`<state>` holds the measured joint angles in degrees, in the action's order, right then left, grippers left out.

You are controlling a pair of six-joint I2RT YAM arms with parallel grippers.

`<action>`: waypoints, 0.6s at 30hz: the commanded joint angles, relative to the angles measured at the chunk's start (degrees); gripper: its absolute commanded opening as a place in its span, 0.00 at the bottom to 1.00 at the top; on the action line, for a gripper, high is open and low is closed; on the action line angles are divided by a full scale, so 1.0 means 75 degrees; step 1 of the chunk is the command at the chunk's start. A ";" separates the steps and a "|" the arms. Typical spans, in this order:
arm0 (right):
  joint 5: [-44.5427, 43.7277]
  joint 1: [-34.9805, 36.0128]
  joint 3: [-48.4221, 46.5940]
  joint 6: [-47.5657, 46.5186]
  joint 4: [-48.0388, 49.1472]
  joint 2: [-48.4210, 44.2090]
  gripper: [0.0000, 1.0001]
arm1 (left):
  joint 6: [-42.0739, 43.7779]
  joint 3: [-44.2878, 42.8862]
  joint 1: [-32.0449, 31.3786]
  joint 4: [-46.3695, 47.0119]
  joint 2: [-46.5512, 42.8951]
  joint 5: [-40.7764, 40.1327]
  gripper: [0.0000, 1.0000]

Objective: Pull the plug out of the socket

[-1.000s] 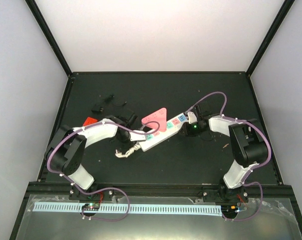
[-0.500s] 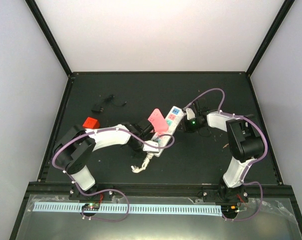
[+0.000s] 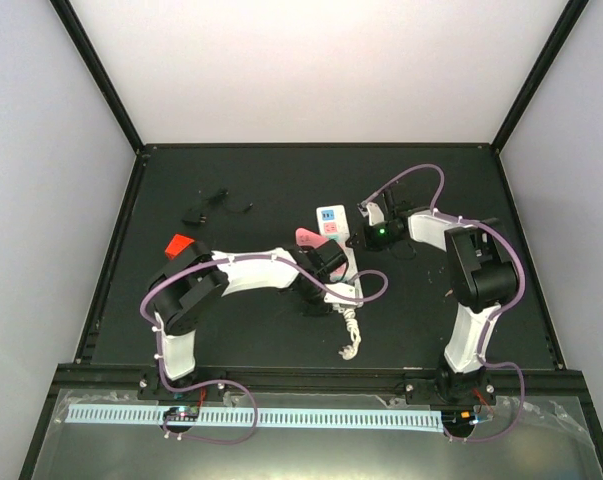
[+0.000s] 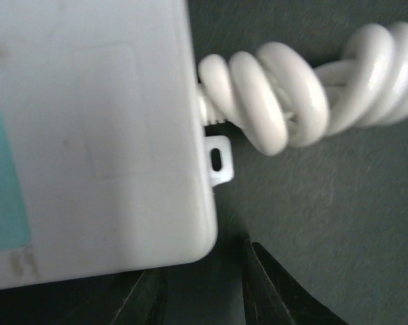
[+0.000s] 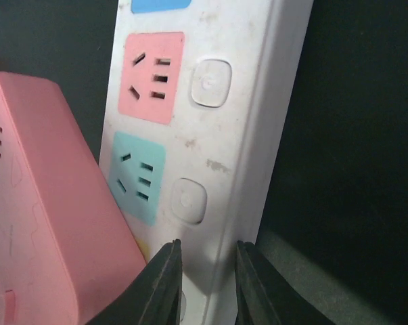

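A: Where is the socket [image 3: 332, 219]?
B: In the middle of the desk [image 3: 231, 170], running lengthwise from the far edge toward the near edge. Its bundled cord [image 3: 352, 336] trails toward the near edge. From above, only the far end with its blue faces and a bit of the near end show, because the left arm covers the stretch between.
A: And the plug [image 5: 48, 203]?
B: It's a pink block standing on the socket. Its foot is hidden, so I can't say which outlet it fills. The right wrist view cuts it off at the left and bottom.
A: The left end effector [image 4: 202, 274]?
B: At the cord-end corner, with its fingers [image 4: 275, 298] a little apart, bare desk between them and nothing gripped.
A: The right end effector [image 5: 208, 249]?
B: Its fingers [image 5: 160, 288] are close together astride the socket's long right edge, below the teal face. I can't tell whether they bite on it.
A: Anything else?
B: A red block [image 3: 178, 245] near the left edge, and black bits [image 3: 207, 209] toward the far-left corner, too small to name.
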<state>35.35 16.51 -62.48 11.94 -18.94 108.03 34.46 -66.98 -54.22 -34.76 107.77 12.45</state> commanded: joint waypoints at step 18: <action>0.0608 -0.0057 -0.0332 -0.0818 -0.0779 -0.1047 0.50 | -0.1727 -0.0053 0.1536 -0.0329 -0.3581 0.3202 0.99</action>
<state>37.54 16.32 -64.99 7.25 -23.24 102.85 26.89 -67.33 -48.42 -38.54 83.96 27.59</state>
